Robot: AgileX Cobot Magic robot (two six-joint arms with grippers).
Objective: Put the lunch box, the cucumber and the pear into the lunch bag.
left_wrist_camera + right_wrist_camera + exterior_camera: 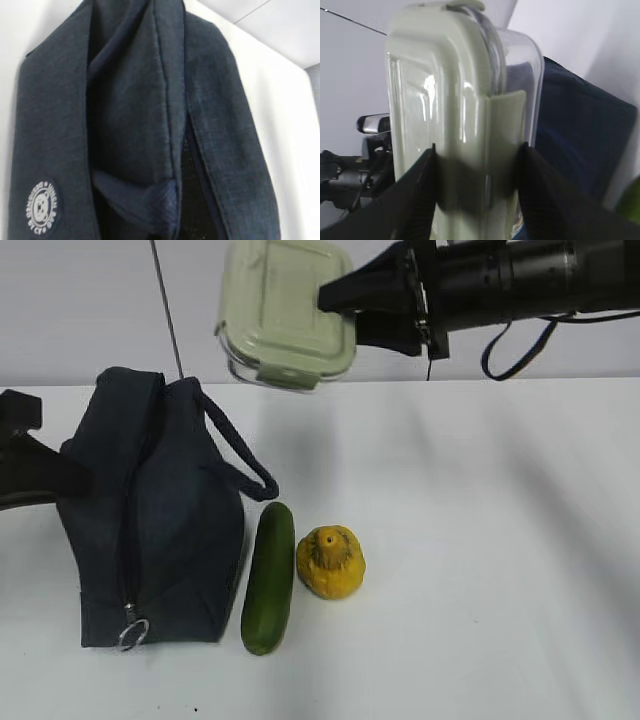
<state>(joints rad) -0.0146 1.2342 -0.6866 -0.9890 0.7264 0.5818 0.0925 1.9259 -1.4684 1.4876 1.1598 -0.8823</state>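
While the right tool [335,312] holds the lunch box [285,312] up in the air above the counter's [480,540] far edge, its two dark fingers [417,197] are clamped on the lid side and the clear base side, with the pale green lid facing the exterior camera. The lunch bag [150,520] lies on the counter near the left edge, zipper running front to back, ring pull [131,634] at the near end, one strap handle [245,465] looping toward the right. The cucumber [269,578] lies just beside the bag's right side, lengthwise front to back. The pear [331,562] sits touching or almost touching the cucumber's right side. The left tool's tips are visible at the bag's upper left side in the exterior view; its jaws are pressed together, wrist camera close over the bag fabric, whether it pinches any I can't tell.
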